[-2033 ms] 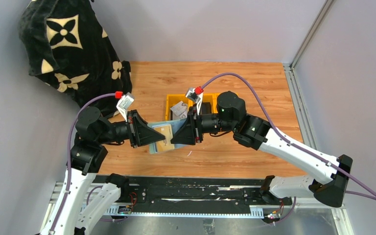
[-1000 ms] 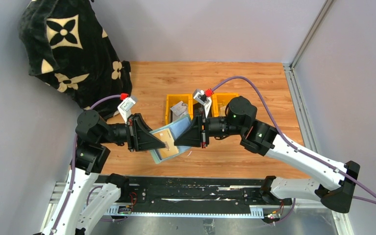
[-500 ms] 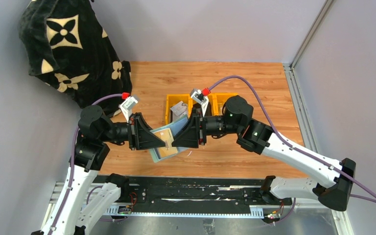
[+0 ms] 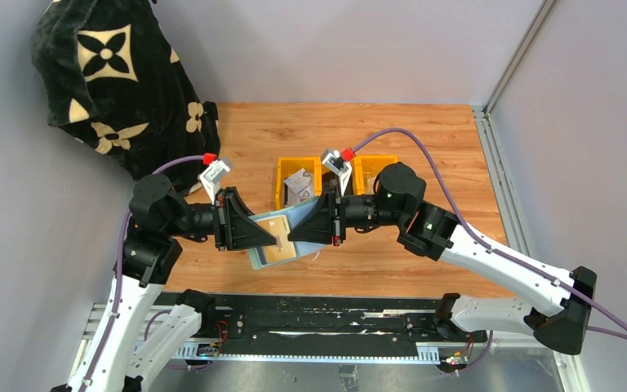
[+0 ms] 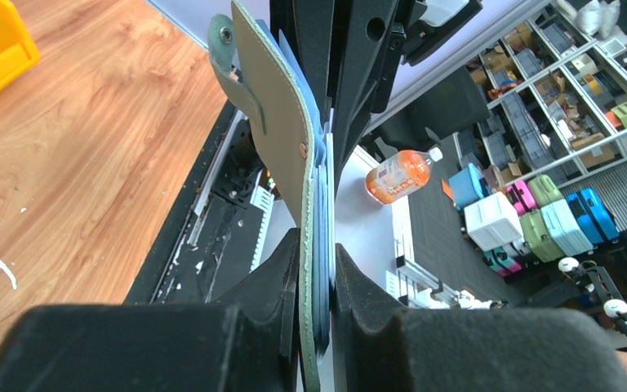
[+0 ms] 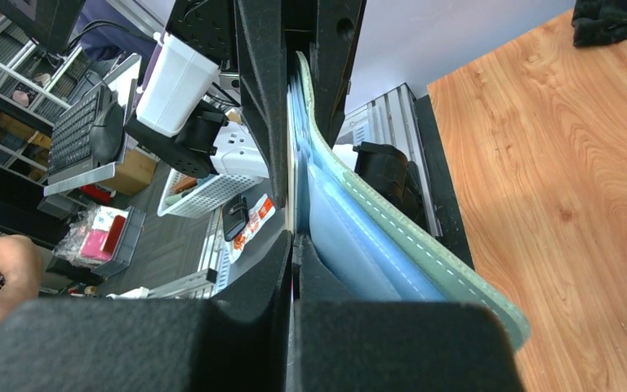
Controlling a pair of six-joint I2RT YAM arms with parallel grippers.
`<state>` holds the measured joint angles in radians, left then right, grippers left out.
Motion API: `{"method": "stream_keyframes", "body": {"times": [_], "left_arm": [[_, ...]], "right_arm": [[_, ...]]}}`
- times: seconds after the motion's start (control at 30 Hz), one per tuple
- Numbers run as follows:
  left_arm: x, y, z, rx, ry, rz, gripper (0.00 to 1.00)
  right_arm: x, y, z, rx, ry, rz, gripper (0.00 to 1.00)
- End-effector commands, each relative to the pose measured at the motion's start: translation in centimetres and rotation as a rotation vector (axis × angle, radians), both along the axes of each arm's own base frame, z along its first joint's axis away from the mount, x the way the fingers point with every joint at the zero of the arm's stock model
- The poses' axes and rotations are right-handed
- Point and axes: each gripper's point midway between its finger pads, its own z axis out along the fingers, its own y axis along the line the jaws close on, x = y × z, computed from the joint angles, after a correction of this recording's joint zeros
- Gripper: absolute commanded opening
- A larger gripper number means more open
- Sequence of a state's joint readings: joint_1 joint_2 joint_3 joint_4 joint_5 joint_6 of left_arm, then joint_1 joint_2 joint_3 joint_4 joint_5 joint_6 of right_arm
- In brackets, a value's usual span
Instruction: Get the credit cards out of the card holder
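High above the wooden surface (image 4: 392,147), the card holder (image 4: 280,219) hangs open between both arms. Its green cover is pinched by the left fingers (image 5: 269,282); the right fingers (image 6: 261,278) press together on a thin edge, apparently the tan card (image 4: 277,250). That arm has eased back slightly, yet the card remains pocketed: extraction has barely begun.

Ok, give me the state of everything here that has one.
card holder, open, held off the table by both grippers
tan card, showing inside the open holder
left gripper, shut on card holder
right gripper, shut on card holder
yellow bins, holding small items
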<state>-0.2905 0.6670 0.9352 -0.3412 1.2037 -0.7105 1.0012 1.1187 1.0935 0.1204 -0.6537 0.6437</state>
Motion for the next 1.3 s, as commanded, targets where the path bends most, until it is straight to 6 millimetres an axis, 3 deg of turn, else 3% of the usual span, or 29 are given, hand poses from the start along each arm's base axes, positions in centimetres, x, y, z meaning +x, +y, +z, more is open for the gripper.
{"method": "stream_keyframes", "body": {"times": [0.0, 0.23, 0.37, 0.63, 1.27], "left_arm": [[-1.1, 0.1, 1.3, -0.019, -0.029, -0.038, 0.17], [-1.6, 0.2, 1.7, -0.024, -0.035, -0.059, 0.23], [-1.9, 0.3, 1.7, -0.026, -0.034, -0.067, 0.31], [-2.4, 0.3, 1.9, -0.03, -0.047, -0.091, 0.15], [-2.4, 0.3, 2.6, -0.035, -0.057, -0.084, 0.14]], "right_arm": [[0.3, -0.8, 0.3, 0.028, -0.029, -0.034, 0.0], [0.8, -1.4, 0.3, 0.035, -0.024, -0.063, 0.0], [0.8, -1.4, 0.4, 0.038, -0.017, -0.065, 0.0], [0.8, -1.3, 0.5, 0.047, -0.007, -0.057, 0.0], [-0.2, -2.9, 0.3, 0.049, -0.022, -0.054, 0.0]]}}
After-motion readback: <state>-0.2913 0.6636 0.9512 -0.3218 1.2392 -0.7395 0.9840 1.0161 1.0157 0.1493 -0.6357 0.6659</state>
